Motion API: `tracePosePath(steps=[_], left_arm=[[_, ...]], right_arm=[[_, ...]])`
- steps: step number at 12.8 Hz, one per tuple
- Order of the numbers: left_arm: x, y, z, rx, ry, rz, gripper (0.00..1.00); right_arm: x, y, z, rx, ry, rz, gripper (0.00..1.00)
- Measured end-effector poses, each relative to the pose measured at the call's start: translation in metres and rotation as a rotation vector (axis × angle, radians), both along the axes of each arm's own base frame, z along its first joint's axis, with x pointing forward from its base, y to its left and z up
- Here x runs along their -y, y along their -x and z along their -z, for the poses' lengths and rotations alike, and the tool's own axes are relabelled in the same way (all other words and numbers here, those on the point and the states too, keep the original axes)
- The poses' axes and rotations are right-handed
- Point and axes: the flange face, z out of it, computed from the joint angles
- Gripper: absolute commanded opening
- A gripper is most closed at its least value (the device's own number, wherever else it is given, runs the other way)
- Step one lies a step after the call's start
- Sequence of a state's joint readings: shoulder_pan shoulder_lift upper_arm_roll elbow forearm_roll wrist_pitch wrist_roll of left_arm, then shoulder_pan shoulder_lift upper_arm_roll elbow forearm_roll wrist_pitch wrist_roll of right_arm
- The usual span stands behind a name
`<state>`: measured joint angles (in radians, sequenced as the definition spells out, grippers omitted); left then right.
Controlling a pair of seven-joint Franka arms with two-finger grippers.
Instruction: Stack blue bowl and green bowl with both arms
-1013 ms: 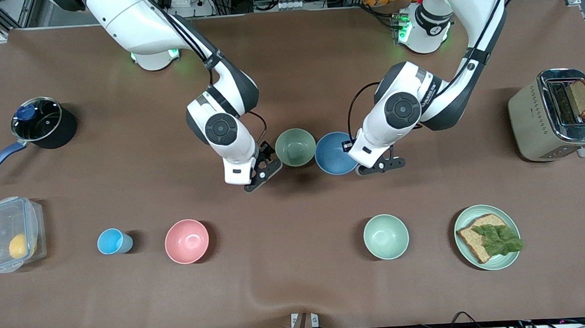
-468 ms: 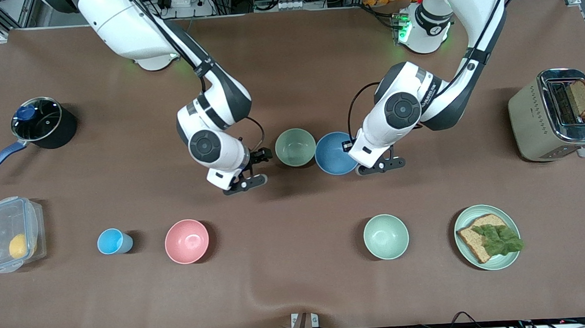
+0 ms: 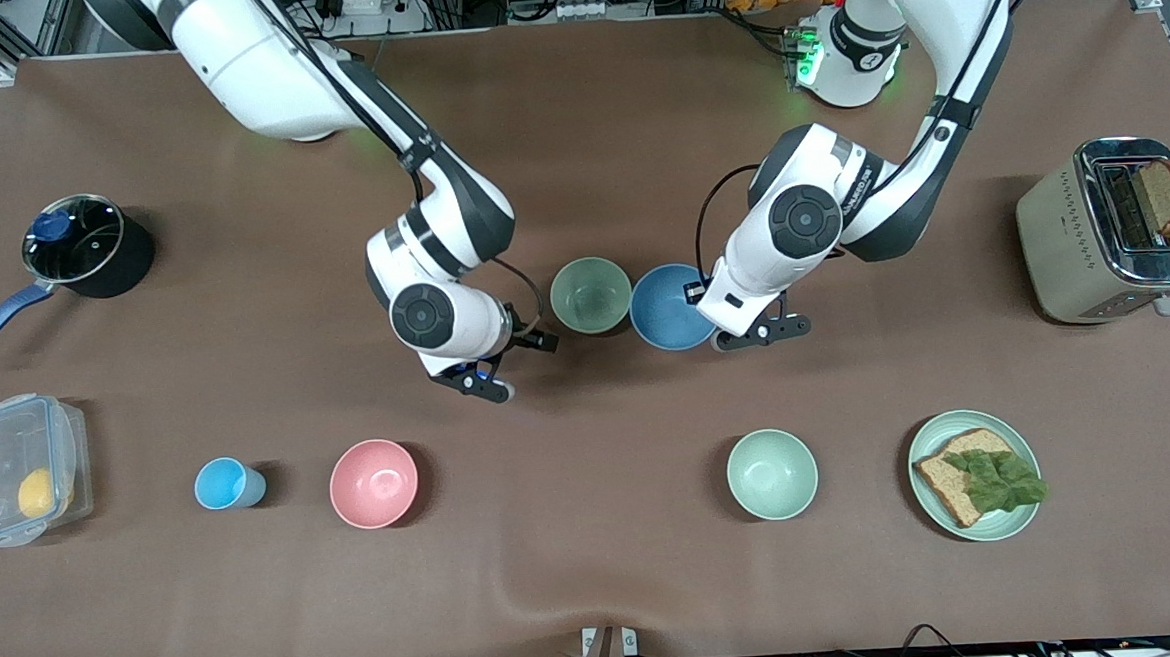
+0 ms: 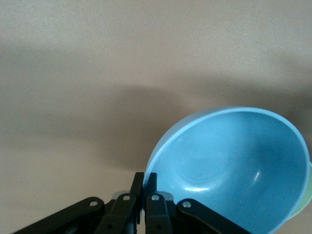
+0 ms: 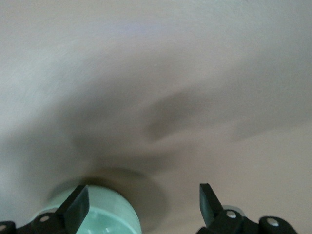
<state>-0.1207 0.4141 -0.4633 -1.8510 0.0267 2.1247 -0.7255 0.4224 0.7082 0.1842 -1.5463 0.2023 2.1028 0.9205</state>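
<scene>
The blue bowl (image 3: 666,309) is held up in the air over mid-table, touching or almost touching the green bowl (image 3: 590,294) on the side toward the right arm's end. My left gripper (image 3: 713,328) is shut on the blue bowl's rim at the side toward the left arm's end. In the left wrist view the fingers (image 4: 145,178) pinch the rim of the blue bowl (image 4: 234,156), and a sliver of the green bowl (image 4: 306,200) shows past it. My right gripper (image 3: 515,364) is open and empty beside the green bowl, apart from it. In the right wrist view its fingers (image 5: 142,194) stand wide, with the green bowl (image 5: 97,217) by one finger.
Nearer the front camera stand a mint-green bowl (image 3: 772,474), a pink bowl (image 3: 374,483), a sky-blue cup (image 3: 225,484) and a plate (image 3: 950,417) with a sandwich. A toaster (image 3: 1111,231) is at the left arm's end. A pot (image 3: 85,245) and a plastic box (image 3: 22,468) are at the right arm's end.
My right gripper has drawn away from the green bowl's rim and turned, now lying a little nearer the front camera. The left arm and both bowls have not moved.
</scene>
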Motion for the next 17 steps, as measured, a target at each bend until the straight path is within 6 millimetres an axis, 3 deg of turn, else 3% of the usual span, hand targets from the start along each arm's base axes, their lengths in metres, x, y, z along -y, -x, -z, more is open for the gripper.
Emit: tracePosePath(steps=[4,10,17], left_arm=[[0.0,0.0,0.001,-0.002,-0.001,0.0,0.0],[0.003,0.003,0.003,-0.007,-0.003,0.003,0.0],[0.056,0.041,0.002,-0.027,-0.007,-0.027,0.0]], right_arm=[[0.0,-0.019,0.037,-0.035,0.022,0.13,1.0],[-0.022,-0.019,0.045,-0.072,0.038,0.234,1.0],[-0.021,-0.011,0.047,-0.149,0.094,0.307,1.0]])
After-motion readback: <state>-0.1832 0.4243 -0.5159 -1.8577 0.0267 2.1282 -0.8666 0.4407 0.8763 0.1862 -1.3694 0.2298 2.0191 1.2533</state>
